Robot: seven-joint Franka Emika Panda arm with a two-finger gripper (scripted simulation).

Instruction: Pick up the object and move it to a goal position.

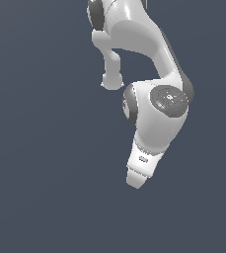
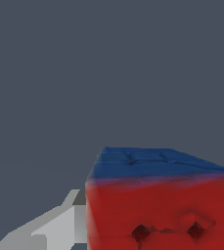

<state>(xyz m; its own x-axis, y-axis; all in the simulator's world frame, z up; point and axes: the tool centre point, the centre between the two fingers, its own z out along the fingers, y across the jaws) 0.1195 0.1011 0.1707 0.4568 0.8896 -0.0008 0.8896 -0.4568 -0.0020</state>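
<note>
One white arm (image 1: pixel 149 74) is all I get from the exterior view, bent at the elbow and reaching down over a flat grey-blue ground. The hand end points down and slightly toward the exterior view's left, and the gripper (image 1: pixel 135 182) shows only as a pale blunt tip. From that side I cannot make out separate fingers or any gap between them, and I cannot find the cube there at all; the body of the hand seems to cover it.

The wrist view gives me more. The cube (image 2: pixel 160 200) fills the near corner of that picture, very close to the camera. I see a red face with two dark dots, and a blue face meeting it along a blurred edge. Its other sides are out of sight. Pressed against the cube's side is a light grey wedge, which I take to be one finger (image 2: pixel 50 229) of the gripper, and it appears to touch the red face's edge. The opposite finger is outside the picture, so I am judging the hold from one side only. With the cube sitting this close between where the fingers belong and one finger laid against it, I read the jaws as drawn in narrow around the cube, clamped on it.
</note>
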